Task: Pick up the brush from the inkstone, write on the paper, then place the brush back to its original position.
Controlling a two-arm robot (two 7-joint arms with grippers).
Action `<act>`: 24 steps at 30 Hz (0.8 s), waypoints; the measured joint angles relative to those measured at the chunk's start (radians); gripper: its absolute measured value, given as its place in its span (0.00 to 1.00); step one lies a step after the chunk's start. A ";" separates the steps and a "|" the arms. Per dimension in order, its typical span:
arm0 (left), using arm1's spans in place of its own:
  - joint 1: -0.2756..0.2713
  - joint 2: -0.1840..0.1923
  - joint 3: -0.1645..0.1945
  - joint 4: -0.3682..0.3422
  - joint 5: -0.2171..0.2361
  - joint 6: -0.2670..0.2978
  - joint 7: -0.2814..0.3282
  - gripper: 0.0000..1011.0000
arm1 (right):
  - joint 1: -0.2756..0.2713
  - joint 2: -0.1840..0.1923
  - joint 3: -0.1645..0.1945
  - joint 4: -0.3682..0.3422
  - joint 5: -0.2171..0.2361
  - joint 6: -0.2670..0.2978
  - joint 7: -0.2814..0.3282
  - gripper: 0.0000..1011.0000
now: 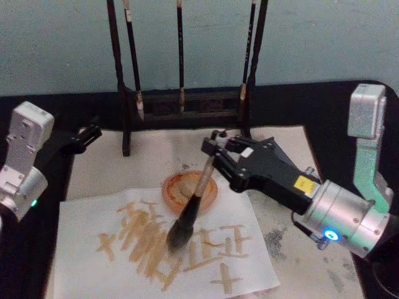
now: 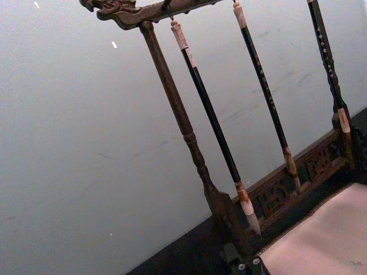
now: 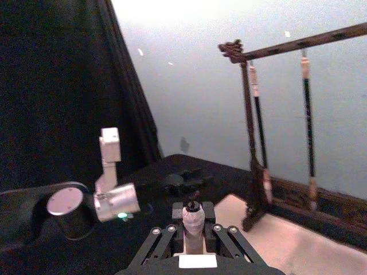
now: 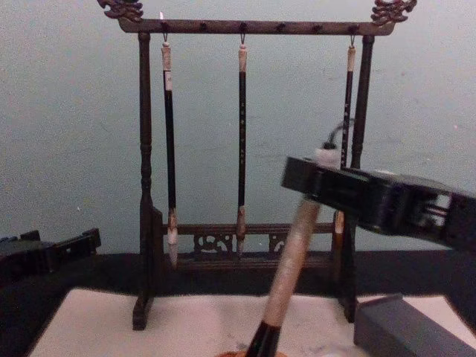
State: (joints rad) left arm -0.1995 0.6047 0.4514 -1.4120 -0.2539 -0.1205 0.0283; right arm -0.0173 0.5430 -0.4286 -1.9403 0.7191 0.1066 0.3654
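Note:
My right gripper is shut on the upper handle of the brush, which slants down to the left over an orange dish. Its dark bristles rest on the paper, a white sheet covered with orange-brown strokes. In the chest view the pale handle of the brush drops from the right gripper, and the inkstone, a grey block, lies at the lower right. The brush's white cap pokes up between the right gripper's jaws. My left gripper is parked at the left, open and empty.
A dark wooden rack with three slim hanging brushes stands behind the paper. A cream mat lies under the paper on the black table. The parked left arm stands over the left side of the table.

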 joint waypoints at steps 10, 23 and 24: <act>0.000 0.000 0.000 0.000 0.000 0.000 0.000 0.99 | 0.038 -0.029 -0.052 0.017 0.000 0.004 0.022 0.20; 0.000 0.000 0.000 0.000 0.000 0.000 0.000 0.99 | 0.050 -0.037 -0.082 0.062 0.014 0.013 0.030 0.20; 0.000 0.000 0.000 0.000 0.000 0.000 0.000 0.99 | 0.050 -0.036 -0.082 0.065 0.016 0.013 0.030 0.20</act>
State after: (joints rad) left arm -0.1995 0.6047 0.4513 -1.4119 -0.2539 -0.1205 0.0283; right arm 0.0326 0.5069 -0.5108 -1.8756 0.7348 0.1198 0.3957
